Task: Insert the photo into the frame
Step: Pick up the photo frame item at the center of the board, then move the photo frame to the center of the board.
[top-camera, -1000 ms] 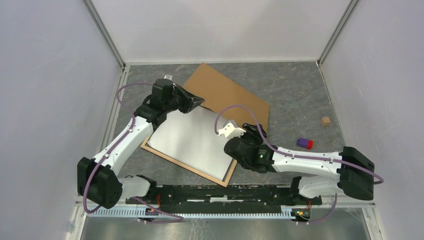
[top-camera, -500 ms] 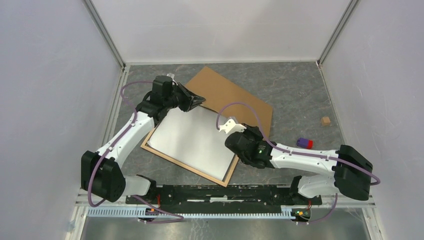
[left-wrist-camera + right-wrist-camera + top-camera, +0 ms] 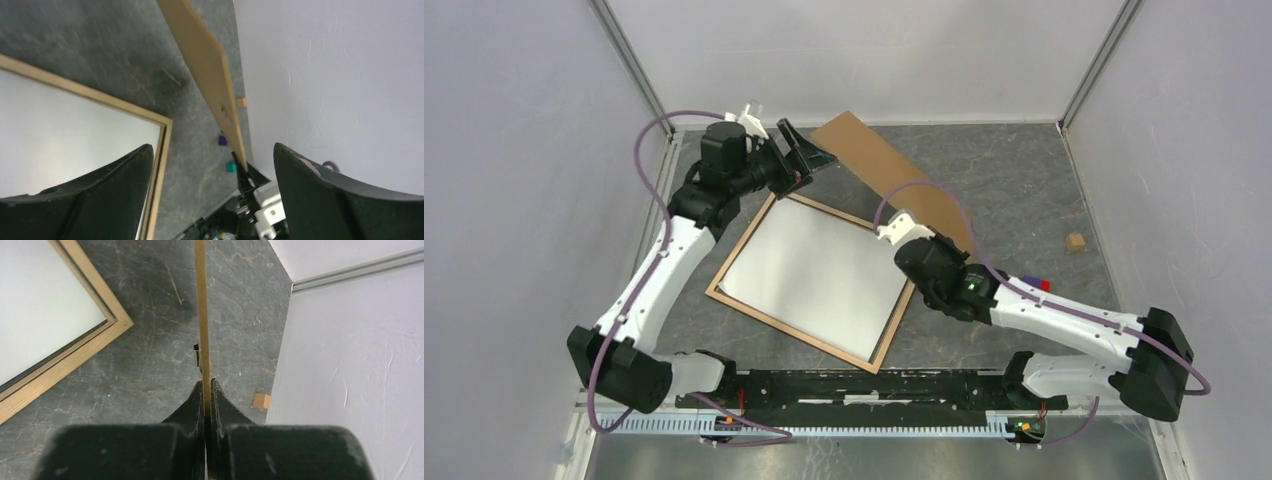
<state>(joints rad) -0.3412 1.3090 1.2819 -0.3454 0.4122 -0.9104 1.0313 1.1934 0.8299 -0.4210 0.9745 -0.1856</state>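
Observation:
The frame (image 3: 724, 297) lies back-up on the table, its tan rails showing. The photo (image 3: 814, 275) lies inside the rails with its plain white back up. In the wrist views the same rail (image 3: 161, 165) (image 3: 102, 332) borders the white sheet (image 3: 60, 125) (image 3: 45, 305). Beyond the frame's far corner a flat brown backing board (image 3: 884, 165) hangs tilted on edge. My right gripper (image 3: 206, 385) is shut on its thin near edge (image 3: 201, 300). My left gripper (image 3: 802, 165) stands open just left of the board (image 3: 202, 55), with nothing between its fingers.
A small wooden cube (image 3: 1075, 241) and a purple-and-red block (image 3: 1034, 286) sit on the grey table to the right. White walls close in at the back and both sides. A teal piece (image 3: 230, 166) lies near the purple one.
My left gripper has let go of the board's corner, opened, and pulled up and back. My right gripper has shut on the board's edge and tilted it up off the frame.

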